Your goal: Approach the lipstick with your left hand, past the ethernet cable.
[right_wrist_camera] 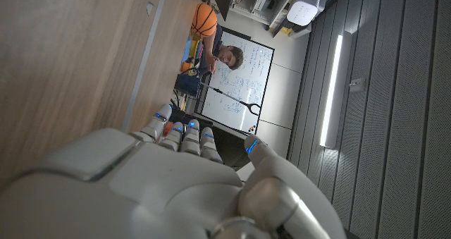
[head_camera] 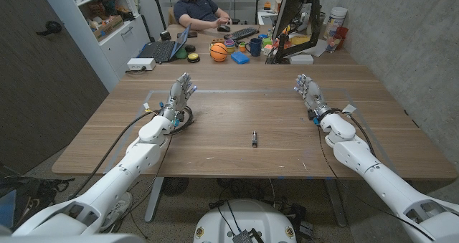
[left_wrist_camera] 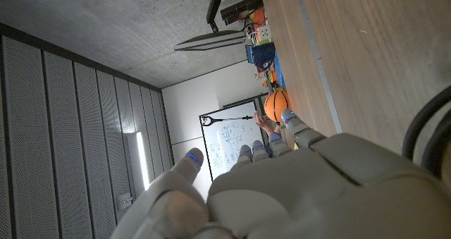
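**Left hand parked, lipstick waiting mid-table**

Long wooden table [head_camera: 237,107] has both white arms on it, probably just staged wide to start. Left hand [head_camera: 181,94] has its fingers apart, gripping nothing; right hand [head_camera: 307,88] the same. The small dark lipstick tube [head_camera: 254,138] lies between them, nearer the robot. A looped black cable [head_camera: 183,121] sits by the left wrist, likely the ethernet one.

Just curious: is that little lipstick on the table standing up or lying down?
Lying down: the lipstick rests lengthwise on the wooden table.
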Tool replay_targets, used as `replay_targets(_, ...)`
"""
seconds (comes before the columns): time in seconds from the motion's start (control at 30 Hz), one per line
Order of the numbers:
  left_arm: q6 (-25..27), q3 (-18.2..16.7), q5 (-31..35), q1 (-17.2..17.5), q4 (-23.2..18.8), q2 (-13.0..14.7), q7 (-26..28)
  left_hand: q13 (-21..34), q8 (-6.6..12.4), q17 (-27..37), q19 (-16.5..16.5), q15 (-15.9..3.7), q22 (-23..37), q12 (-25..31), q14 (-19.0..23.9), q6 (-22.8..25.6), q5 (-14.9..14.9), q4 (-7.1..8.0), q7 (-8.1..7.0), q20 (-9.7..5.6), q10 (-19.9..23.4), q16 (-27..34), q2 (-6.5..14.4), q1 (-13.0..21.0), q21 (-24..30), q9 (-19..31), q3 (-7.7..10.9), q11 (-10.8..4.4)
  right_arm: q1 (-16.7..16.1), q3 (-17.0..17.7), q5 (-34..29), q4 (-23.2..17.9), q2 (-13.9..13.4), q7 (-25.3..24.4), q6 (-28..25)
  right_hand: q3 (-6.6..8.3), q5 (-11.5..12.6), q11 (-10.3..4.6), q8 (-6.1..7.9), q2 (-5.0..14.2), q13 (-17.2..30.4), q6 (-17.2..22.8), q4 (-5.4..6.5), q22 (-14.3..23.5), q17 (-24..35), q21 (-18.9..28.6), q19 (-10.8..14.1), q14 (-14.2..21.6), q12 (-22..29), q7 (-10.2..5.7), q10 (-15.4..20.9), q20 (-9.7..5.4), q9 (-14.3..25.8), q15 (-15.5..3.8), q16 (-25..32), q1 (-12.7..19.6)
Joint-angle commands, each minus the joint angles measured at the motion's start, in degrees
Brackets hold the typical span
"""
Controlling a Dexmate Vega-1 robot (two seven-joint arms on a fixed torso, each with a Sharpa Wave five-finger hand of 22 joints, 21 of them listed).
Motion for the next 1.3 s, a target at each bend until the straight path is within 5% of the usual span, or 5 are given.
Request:
replay_targets(0.03, -0.27, -0.33, -0.02, 0.63, -0.62, 0.14, 0.35, 0.14, 0.27, 0.09, 0.39, 0.04, 0.08, 0.26, -0.39, -1.85, 0.4, 0.06, 0.01, 0.1, -1.21, 0.39, 7.17, 0.02, 0.2, 0.1, 0.4, -0.17, -1.05, 3.57, -3.14, -0.18, 2.74, 2.28, -1.78, 0.42, 0.36, 0.07, 0.25, 4.91, 0.21, -0.05, 0.01, 0.07, 0.29, 0.24, -0.28, -0.6, 0.23, 0.51, 0.48, -0.51, 0.3, -0.28, 0.29, 0.04)
replay_targets(0.27, -1.42, -0.17, 0.9, 0.44, -0.21, 0.12, 0.28, 0.13, 0.31, 0.07, 0.58, 0.01, 0.08, 0.33, -0.19, -1.75, 0.41, 0.04, -0.16, 0.17, -1.02, 0.44, 7.23, 0.06, 0.22, 0.1, 0.44, -0.34, -1.36, 5.56, -4.8, 0.02, 4.46, 3.4, -2.41, 0.45, 0.35, 0.01, 0.23, 4.87, 0.21, -0.03, 0.01, 0.07, 0.28, 0.18, -0.26, -0.62, 0.19, 0.47, 0.5, -0.52, 0.29, -0.26, 0.23, -0.01)
replay_targets(0.33, -2.16, -0.02, 1.86, 0.36, -0.16, 0.27, 0.54, 0.12, 0.4, -0.09, 0.61, 0.43, 0.05, 0.41, 0.63, -1.47, 0.38, -0.32, -1.19, 2.19, -0.69, 0.6, 6.44, 0.2, 0.12, 0.09, 0.28, -1.11, -1.43, 6.03, -5.26, 0.11, 4.9, 3.64, -2.43, 0.45, 0.35, 0.04, 0.21, 4.86, 0.21, -0.07, 0.02, 0.07, 0.28, 0.16, -0.26, -0.64, 0.17, 0.49, 0.49, -0.53, 0.29, -0.28, 0.21, -0.03)
replay_targets(0.47, -5.07, 0.35, 3.76, -0.26, 0.93, 0.29, -0.23, 0.02, 0.62, -0.67, 0.97, 1.33, -0.2, 0.34, 1.73, -0.72, 0.51, -2.15, -7.31, 5.03, -0.1, 0.15, 2.12, 0.87, -0.39, 0.07, -1.63, -2.04, -1.51, 6.86, -5.94, 0.11, 5.68, 4.04, -2.88, 0.46, 0.34, 0.0, 0.22, 4.84, 0.21, -0.01, 0.03, 0.07, 0.29, 0.11, -0.25, -0.59, 0.14, 0.49, 0.48, -0.54, 0.29, -0.3, 0.2, -0.08)
replay_targets(1.3, -11.93, 4.85, 14.7, -7.1, 1.71, 3.41, -6.92, -0.05, -0.1, -0.83, -1.77, 0.12, -0.54, -0.58, -0.64, -3.87, 2.19, -5.73, -11.9, 3.48, -2.67, -1.73, -3.6, 2.93, -3.11, -0.1, -4.75, -2.37, -1.9, 9.61, -9.29, 0.28, 8.23, 5.74, -3.3, 0.3, 0.21, -0.33, 0.13, 4.51, 0.22, -0.05, 0.08, 0.07, 0.32, -0.18, -0.22, -0.55, -0.02, 0.4, 0.48, -0.55, 0.28, -0.26, 0.04, -0.5)
